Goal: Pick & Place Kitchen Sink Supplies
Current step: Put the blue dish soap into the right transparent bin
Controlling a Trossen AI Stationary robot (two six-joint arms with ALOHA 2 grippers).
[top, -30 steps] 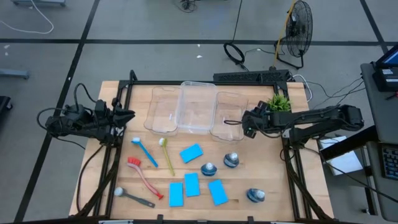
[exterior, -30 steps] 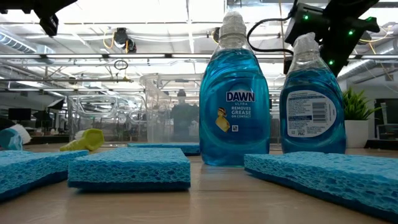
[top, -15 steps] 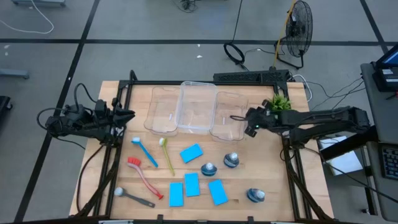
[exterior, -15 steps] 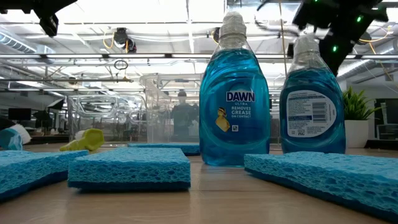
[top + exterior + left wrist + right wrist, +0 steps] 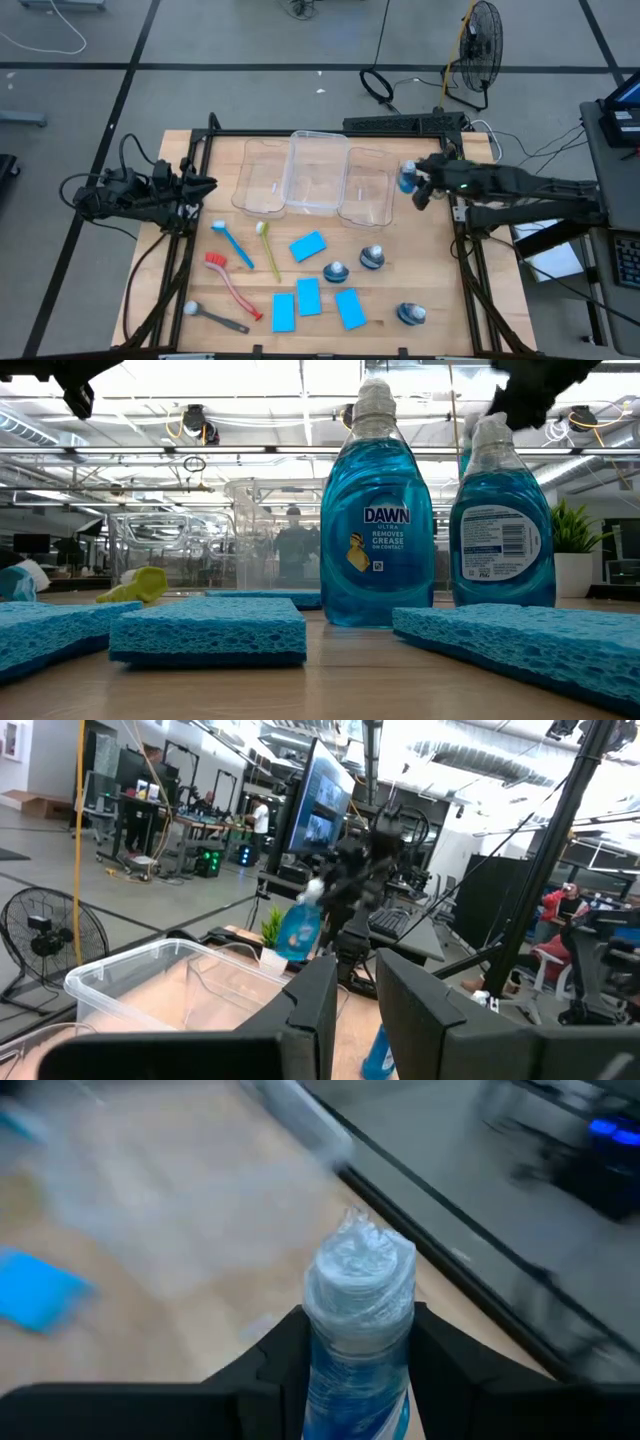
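My right gripper (image 5: pixel 411 186) is shut on a small blue-liquid bottle (image 5: pixel 406 178), held in the air beside the right-hand clear bin (image 5: pixel 365 186). The left wrist view shows that bottle (image 5: pixel 298 932) tilted in mid-air. Three more bottles (image 5: pixel 336 270) (image 5: pixel 372 257) (image 5: pixel 411 314) stand upright on the table. Several blue sponges (image 5: pixel 308 245) (image 5: pixel 308 296) lie flat there. Blue (image 5: pixel 232 243), yellow-green (image 5: pixel 269 250), red (image 5: pixel 232 283) and grey-black (image 5: pixel 215 317) brushes lie to the left. My left gripper (image 5: pixel 205 183) waits at the table's left edge, narrowly open (image 5: pixel 357 1010) on nothing. My right gripper pinches the bottle between its two fingers (image 5: pixel 285 1355), on the shoulder just below the pale cap (image 5: pixel 360 1275). The fingers slant down from the table's right side and lie along the bottle, the cap sticking out past them. The bottle is lifted clear and tilted.
Three clear bins (image 5: pixel 317 172) stand side by side at the table's far middle. A small green potted plant (image 5: pixel 449 163) stands at the far right corner, close to my right arm. In the low view two bottles (image 5: pixel 378 520) (image 5: pixel 502 525) stand behind sponges (image 5: pixel 210 628).
My right gripper has risen beside the right-hand bin, tipping up and rolling. The blue bottle, which did not show before, now hangs lifted clear in its fingers.
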